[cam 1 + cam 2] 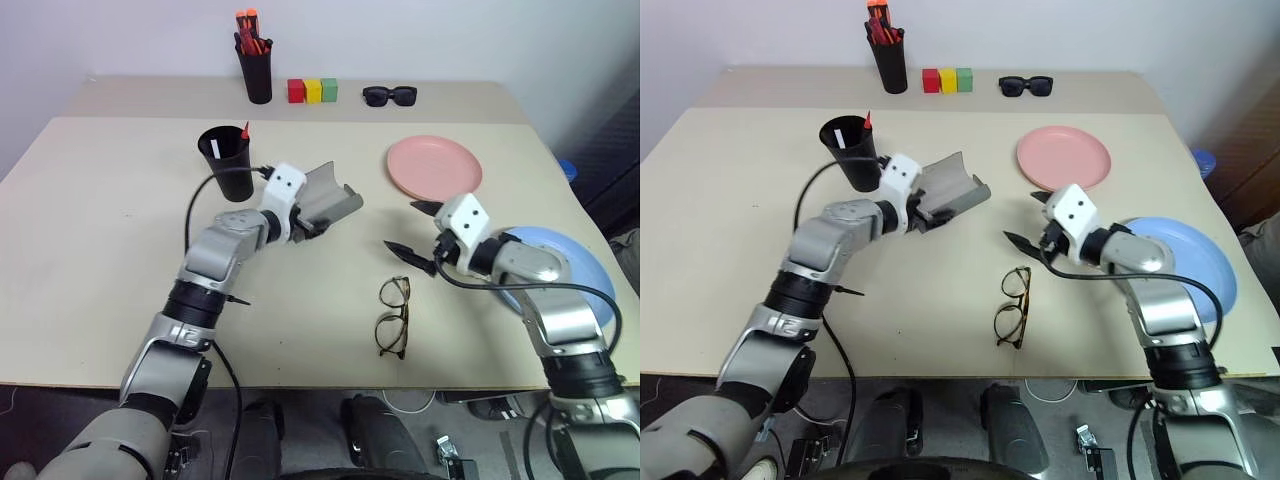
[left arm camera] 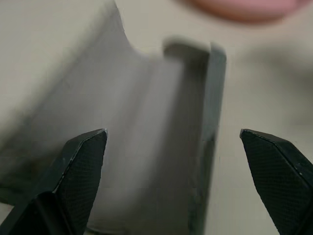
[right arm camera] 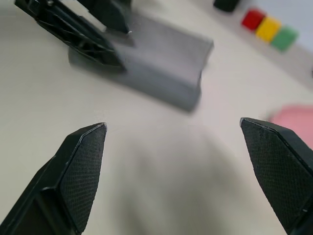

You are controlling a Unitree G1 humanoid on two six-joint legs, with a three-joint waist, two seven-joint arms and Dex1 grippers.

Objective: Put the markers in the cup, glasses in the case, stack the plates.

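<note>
Markers (image 1: 243, 133) sitting in cup (image 1: 226, 160) at 11 o'clock: looks done. Glasses (image 1: 393, 317) lying on the surface at 6, outside open case (image 1: 328, 200). Pink plate (image 1: 434, 166) and blue plate (image 1: 575, 262) unstacked. Left gripper (image 2: 171, 161) and right gripper (image 1: 414, 228) both gaping, jaws released, holding nothing.

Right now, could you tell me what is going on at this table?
The left gripper is open at the grey case, which lies open. The right gripper is open too, empty, above the glasses lying on the table. Both markers already stand in the cup. The pink plate and blue plate are still unstacked.
</note>
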